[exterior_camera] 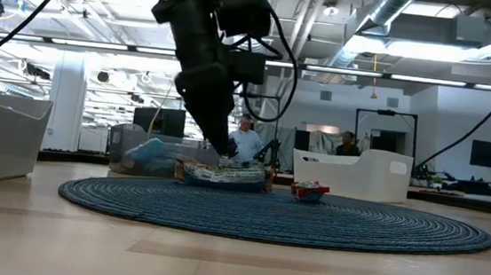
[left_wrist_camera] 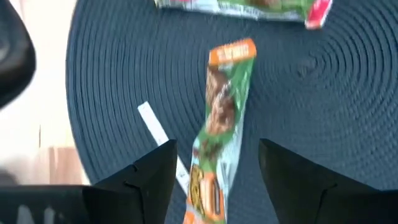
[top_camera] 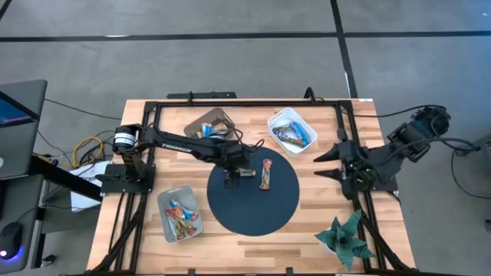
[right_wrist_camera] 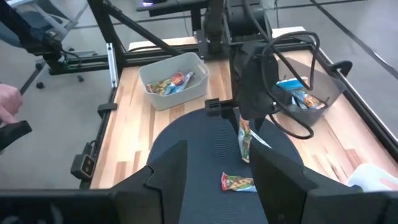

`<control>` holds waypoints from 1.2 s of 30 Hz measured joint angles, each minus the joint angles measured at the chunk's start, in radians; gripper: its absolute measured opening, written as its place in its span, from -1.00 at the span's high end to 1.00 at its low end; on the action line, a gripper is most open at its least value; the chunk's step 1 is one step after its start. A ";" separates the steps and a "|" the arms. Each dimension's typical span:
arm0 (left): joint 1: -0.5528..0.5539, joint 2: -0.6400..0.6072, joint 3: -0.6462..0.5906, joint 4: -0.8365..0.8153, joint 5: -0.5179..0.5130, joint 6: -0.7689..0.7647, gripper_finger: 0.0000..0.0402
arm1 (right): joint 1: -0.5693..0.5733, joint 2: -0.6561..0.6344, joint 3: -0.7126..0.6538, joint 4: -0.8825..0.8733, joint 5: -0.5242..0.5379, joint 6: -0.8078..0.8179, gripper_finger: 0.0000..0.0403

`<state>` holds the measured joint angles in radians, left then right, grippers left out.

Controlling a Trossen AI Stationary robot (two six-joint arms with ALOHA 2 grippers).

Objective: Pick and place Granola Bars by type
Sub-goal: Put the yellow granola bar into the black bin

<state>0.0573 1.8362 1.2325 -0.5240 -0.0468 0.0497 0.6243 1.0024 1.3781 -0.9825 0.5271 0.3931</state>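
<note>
Left gripper [left_wrist_camera: 214,180] fingers spread wide astride a green-orange bar [left_wrist_camera: 217,124] on the round mat [top_camera: 280,203]; thin white stick [left_wrist_camera: 154,124] just beside; second bar [top_camera: 265,174] near. Right gripper [right_wrist_camera: 217,174] fingers open, empty.

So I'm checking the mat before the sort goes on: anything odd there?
One thing: a thin white stick lies on the dark round mat beside the granola bar under the open left gripper. It isn't a bar.

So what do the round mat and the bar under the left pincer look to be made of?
The round mat looks like woven or coiled fibre, dark blue and matte: concentric ribs show across it in the left wrist view. The bar under the open left pincer seems wrapped in thin glossy printed film, green and orange, with crimped ends; what's inside cannot be seen.
</note>
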 joint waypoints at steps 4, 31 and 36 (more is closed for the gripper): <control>0.002 0.000 -0.054 0.131 -0.001 0.002 -0.09 | -0.005 0.017 0.000 -0.001 0.001 0.000 0.19; 0.035 0.081 -0.060 0.117 0.087 0.047 0.03 | -0.032 0.026 0.000 -0.002 0.000 0.019 0.19; 0.035 0.081 -0.060 0.113 0.087 0.043 0.31 | -0.032 0.026 0.000 -0.006 0.003 0.019 0.19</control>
<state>0.0921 1.9171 1.1725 -0.4114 0.0399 0.0928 0.5919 1.0283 1.3777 -0.9886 0.5304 0.4118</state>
